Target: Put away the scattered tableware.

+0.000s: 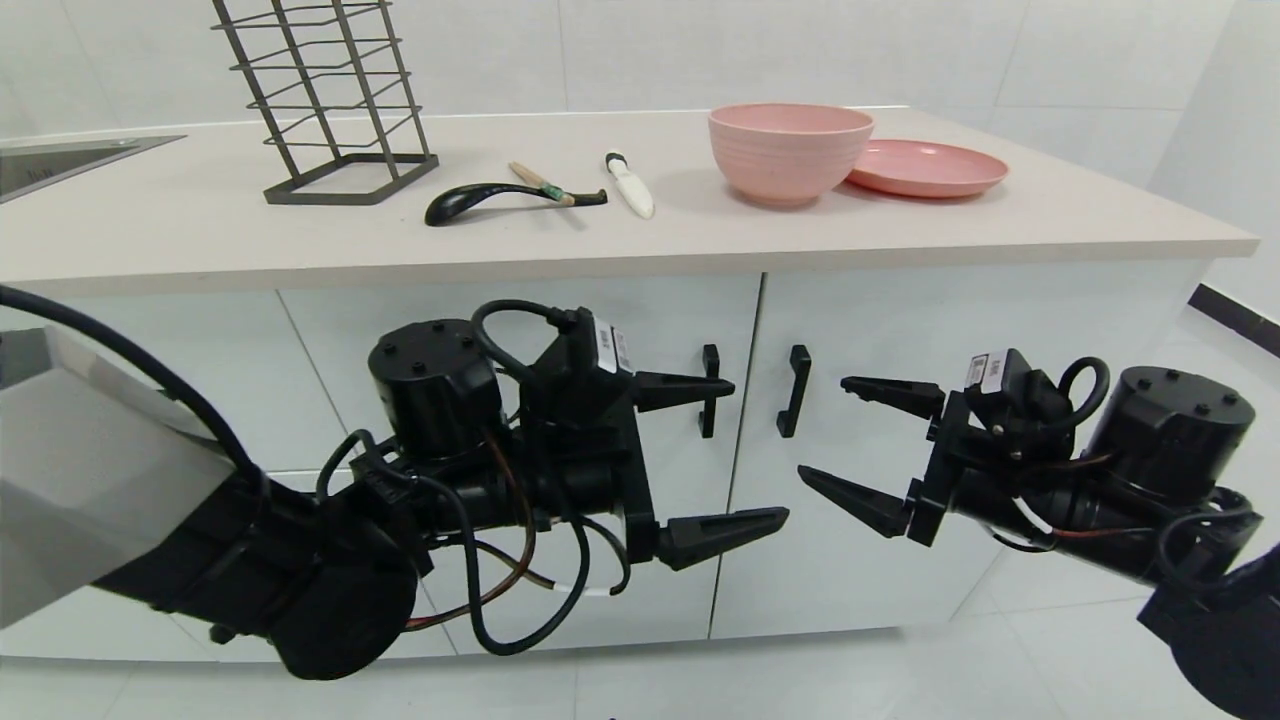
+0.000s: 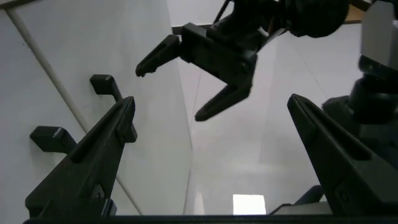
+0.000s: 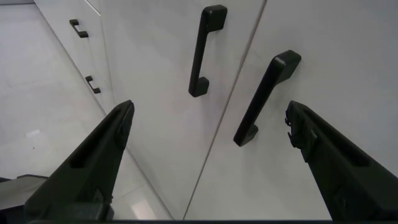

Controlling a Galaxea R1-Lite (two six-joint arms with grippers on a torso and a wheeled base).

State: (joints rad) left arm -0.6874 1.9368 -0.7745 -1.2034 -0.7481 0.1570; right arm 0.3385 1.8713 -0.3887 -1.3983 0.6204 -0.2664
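On the counter lie a pink bowl (image 1: 790, 150), a pink plate (image 1: 930, 167) just behind it on the right, a black spoon (image 1: 470, 200), a wooden stick-like utensil (image 1: 543, 184) and a white-handled utensil (image 1: 630, 185). Both arms hang below the counter, in front of the white cabinet doors. My left gripper (image 1: 760, 450) (image 2: 210, 102) is open and empty. Facing it, my right gripper (image 1: 822, 427) (image 3: 208, 107) is also open and empty. The left wrist view shows the right gripper (image 2: 168, 93) a short way off.
A black wire rack (image 1: 335, 100) stands at the counter's back left, with a sink (image 1: 60, 160) at the far left. Two black cabinet handles (image 1: 709, 390) (image 1: 793, 390) sit just behind the grippers, the same handles (image 3: 202, 53) (image 3: 267, 93) close in the right wrist view.
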